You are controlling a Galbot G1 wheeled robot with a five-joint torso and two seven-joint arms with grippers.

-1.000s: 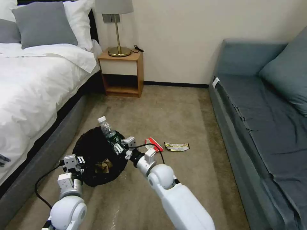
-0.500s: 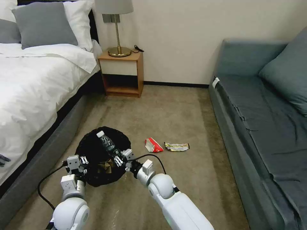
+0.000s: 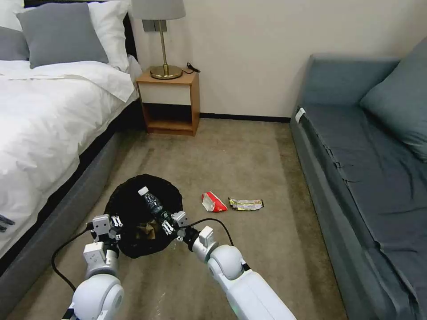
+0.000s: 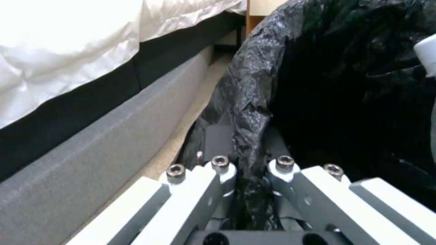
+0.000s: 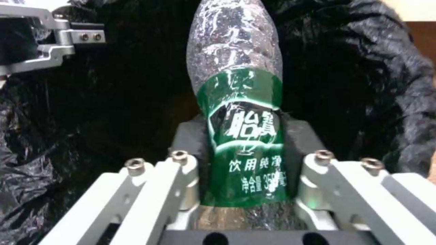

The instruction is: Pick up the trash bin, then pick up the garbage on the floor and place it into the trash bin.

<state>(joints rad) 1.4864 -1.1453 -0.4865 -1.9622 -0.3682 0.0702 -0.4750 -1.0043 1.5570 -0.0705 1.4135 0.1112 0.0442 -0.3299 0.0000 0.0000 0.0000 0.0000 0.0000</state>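
The trash bin (image 3: 129, 202), wrapped in a crinkly black bag, is held up off the carpet beside the bed. My left gripper (image 3: 106, 227) is shut on its rim; the left wrist view has the bag (image 4: 254, 112) pinched between the fingers. My right gripper (image 3: 171, 222) is opening around the clear plastic bottle (image 3: 153, 205) with a green label (image 5: 243, 136), letting it go tilted, cap first, over the bin's mouth. A crumpled brown paper bag (image 3: 144, 230) lies inside the bin. The red-and-white snack packet (image 3: 212, 202) and the foil wrapper (image 3: 246, 204) lie on the floor to the right.
The bed (image 3: 44, 129) runs along the left, close to the bin. A wooden nightstand (image 3: 171, 104) with a lamp (image 3: 162, 40) stands at the back wall. A grey sofa (image 3: 369, 178) fills the right side. Open carpet lies between them.
My right gripper has drawn back and lowered the bottle from above the bin's far rim into its mouth. The left gripper stays on the rim.
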